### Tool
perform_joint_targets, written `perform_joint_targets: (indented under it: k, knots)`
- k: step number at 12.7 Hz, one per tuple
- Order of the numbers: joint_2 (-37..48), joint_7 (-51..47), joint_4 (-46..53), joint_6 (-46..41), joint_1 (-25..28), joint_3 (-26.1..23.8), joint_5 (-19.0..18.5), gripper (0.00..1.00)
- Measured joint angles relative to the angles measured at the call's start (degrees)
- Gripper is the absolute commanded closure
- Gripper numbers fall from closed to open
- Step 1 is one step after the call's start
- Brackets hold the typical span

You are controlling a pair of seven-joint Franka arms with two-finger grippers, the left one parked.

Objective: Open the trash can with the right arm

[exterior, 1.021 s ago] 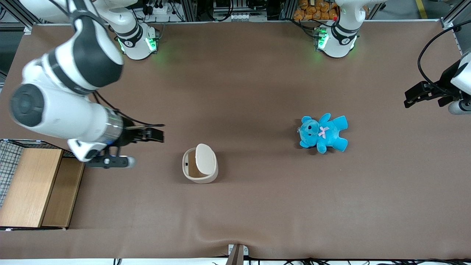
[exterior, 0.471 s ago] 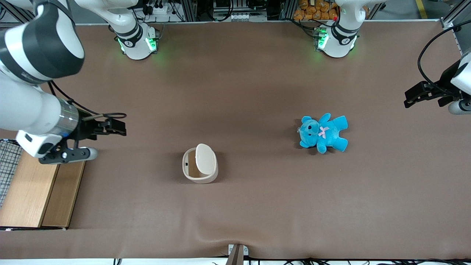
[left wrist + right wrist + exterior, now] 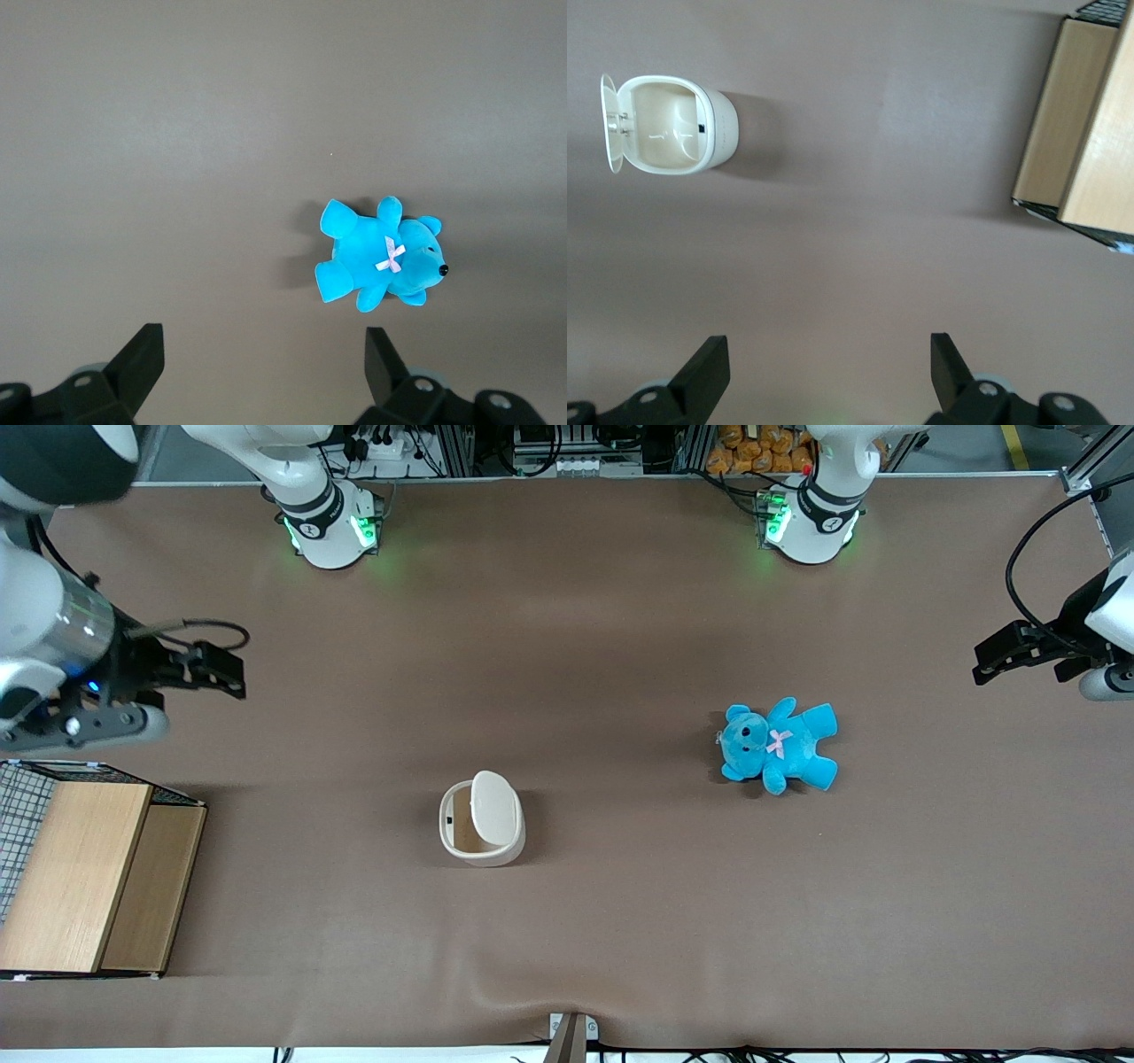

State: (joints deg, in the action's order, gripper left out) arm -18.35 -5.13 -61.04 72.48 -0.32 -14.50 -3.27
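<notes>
Trash can [image 3: 481, 820] lid up, well apart from spread-fingered gripper [image 3: 232, 672]

Blue teddy [image 3: 778, 745] lying on brown table [image 3: 620, 921]; wooden box [image 3: 84, 877] at edge.

The trash can [image 3: 481, 819] looks like smooth, matt cream plastic with a tan inside, and it stands on a surface [image 3: 620, 921] covered in matt brown cloth, slightly wrinkled at its near edge. The teddy [image 3: 778, 746] is fuzzy blue plush with a pink ribbon bow. The box [image 3: 89, 877] shows pale wood grain, the right arm [image 3: 44, 615] has glossy white plastic shells and a shiny metal band, and its tool [image 3: 221, 671], raised near the arm's end, is matt black with fingers spread.
</notes>
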Motion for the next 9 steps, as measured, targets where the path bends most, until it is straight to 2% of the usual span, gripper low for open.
perform_joint_targets:
  k: [5,9]
  knots:
    - [4.5,3.5,-1.3,-3.9,-0.1,3.5,0.0,0.0]
    - [9.9,3.8,-5.0,-5.1,-0.1,4.3,0.0,0.0]
